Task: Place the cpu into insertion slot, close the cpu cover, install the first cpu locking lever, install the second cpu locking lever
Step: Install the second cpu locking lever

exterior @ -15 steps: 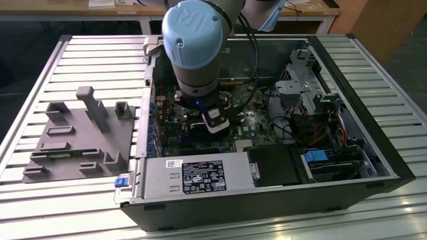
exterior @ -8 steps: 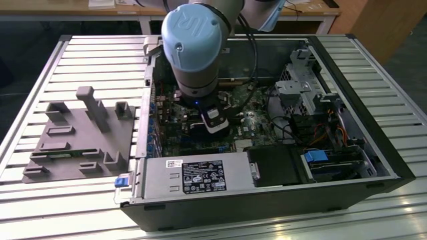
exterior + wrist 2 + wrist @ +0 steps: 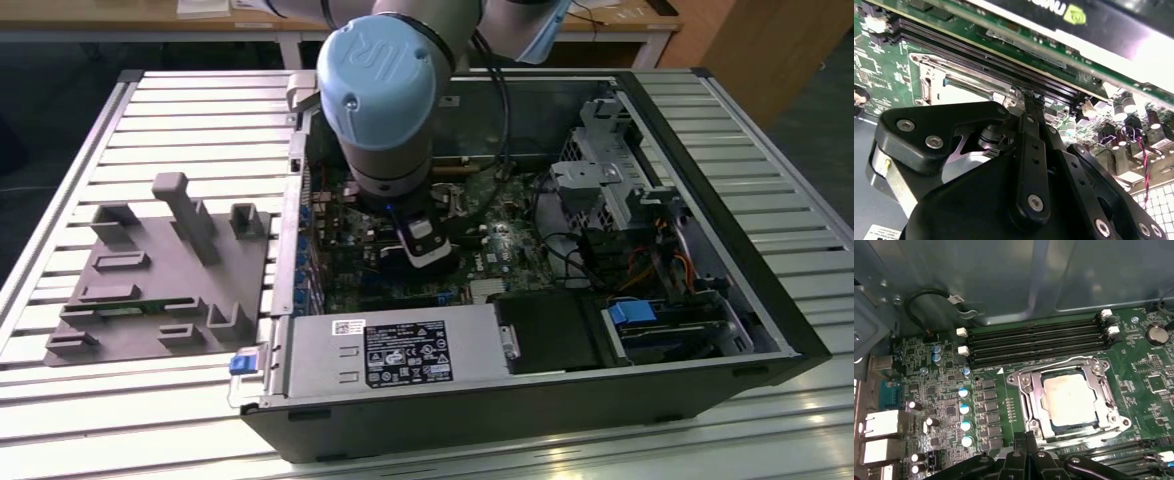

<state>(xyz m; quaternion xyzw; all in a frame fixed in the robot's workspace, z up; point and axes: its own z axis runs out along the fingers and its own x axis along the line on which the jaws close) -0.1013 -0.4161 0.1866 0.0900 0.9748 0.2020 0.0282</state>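
In the first wrist view the cpu (image 3: 1071,399), a dull silver square, lies flat in the insertion slot (image 3: 1020,385). The silvery cpu cover (image 3: 1064,370) is folded down around it, and the chip shows through its window. My gripper (image 3: 1026,442) hangs just off one edge of the socket, its black fingers pressed together with nothing visible between them. In the second wrist view the gripper (image 3: 1029,99) ends beside the slot's metal frame (image 3: 934,82). The exterior view has the gripper (image 3: 424,250) low inside the open computer case, over the motherboard. I cannot make out the locking levers' position.
Long black memory slots (image 3: 1034,340) run beside the socket, and a row of capacitors (image 3: 964,410) stands on another side. A graphics card (image 3: 1094,22) overhangs the board. The power supply (image 3: 387,350) fills the case's near side. A grey fixture (image 3: 160,270) sits on the slatted table.
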